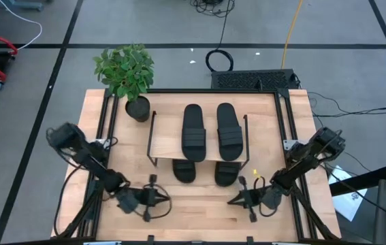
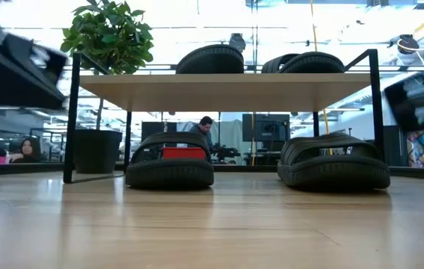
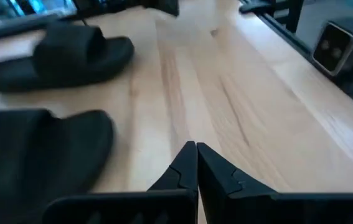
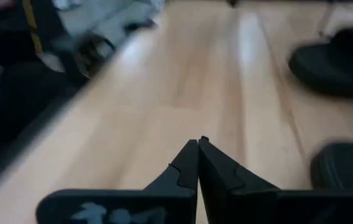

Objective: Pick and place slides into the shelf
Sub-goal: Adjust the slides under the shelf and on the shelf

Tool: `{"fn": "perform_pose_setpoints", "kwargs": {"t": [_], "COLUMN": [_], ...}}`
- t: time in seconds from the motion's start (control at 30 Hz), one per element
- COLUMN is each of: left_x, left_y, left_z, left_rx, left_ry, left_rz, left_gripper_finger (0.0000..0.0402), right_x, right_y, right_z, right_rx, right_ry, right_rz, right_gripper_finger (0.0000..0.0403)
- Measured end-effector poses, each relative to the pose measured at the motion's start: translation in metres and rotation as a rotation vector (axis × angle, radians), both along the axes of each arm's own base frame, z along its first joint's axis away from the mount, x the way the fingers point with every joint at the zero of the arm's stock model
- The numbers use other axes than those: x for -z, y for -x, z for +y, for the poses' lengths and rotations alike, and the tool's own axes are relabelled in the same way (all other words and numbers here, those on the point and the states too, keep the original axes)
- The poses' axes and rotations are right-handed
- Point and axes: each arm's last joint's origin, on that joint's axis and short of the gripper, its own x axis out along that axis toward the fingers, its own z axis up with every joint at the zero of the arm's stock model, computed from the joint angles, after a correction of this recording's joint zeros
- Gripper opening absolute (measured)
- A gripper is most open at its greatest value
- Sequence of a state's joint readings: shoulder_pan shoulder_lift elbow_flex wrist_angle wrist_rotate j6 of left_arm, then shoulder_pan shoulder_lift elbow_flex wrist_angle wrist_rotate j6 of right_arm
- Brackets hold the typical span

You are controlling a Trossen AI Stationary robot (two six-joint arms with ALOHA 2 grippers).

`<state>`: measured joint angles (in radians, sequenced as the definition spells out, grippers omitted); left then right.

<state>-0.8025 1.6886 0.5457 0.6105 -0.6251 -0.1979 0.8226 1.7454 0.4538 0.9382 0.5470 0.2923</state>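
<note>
On wooden table [image 1: 199,207], mid-back: shelf [image 1: 165,136], two slides on top board [image 1: 193,128] [image 1: 229,129], two more under it, toes poking out front [image 1: 184,170] [image 1: 227,173]. All four long axes run front-to-back. Nothing left loose, so task looks done. Left gripper [image 1: 162,198] closed, empty, front-left of shelf; right gripper [image 1: 233,199] closed, empty, front-right. Each about equally near its lower slide. Potted plant [image 1: 126,73] at back-left corner. Person visible in room behind.

Two slides [image 1: 207,131] on shelf [image 1: 164,143] top, two beneath; left gripper [image 1: 164,197], right gripper [image 1: 233,201] low, fingers closed.
</note>
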Motion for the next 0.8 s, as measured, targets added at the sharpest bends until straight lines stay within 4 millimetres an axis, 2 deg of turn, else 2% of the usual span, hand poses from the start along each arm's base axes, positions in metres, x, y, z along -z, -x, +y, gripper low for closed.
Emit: {"fn": "perform_pose_setpoints", "kwargs": {"t": [0.13,0.23,0.37,0.53,0.8], "left_x": [-0.034,-0.055,-0.073,-0.078,-0.068], "left_y": [0.027,0.051,0.084,0.104,0.106], "left_z": [0.002,0.009,0.017,0.026,0.042], "left_rx": [-0.024,-0.144,-0.254,-0.305,-0.376], "left_ry": [-0.101,-0.137,-0.127,-0.078,-0.103], "left_rz": [-0.019,-0.074,-0.160,-0.195,-0.149], "left_gripper_finger": [0.0000,0.0000,0.0000,0.0000,0.0000], "right_x": [-0.022,-0.033,-0.043,-0.053,-0.059], "right_y": [0.009,0.021,0.043,0.058,0.062], "right_z": [0.002,0.001,-0.002,-0.010,-0.027], "right_rx": [-0.027,0.033,0.137,0.230,0.318], "right_ry": [0.000,0.039,0.099,0.174,0.310], "right_rz": [-0.030,-0.018,-0.013,-0.051,-0.057], "right_gripper_finger": [0.0000,0.0000,0.0000,0.0000,0.0000]}}
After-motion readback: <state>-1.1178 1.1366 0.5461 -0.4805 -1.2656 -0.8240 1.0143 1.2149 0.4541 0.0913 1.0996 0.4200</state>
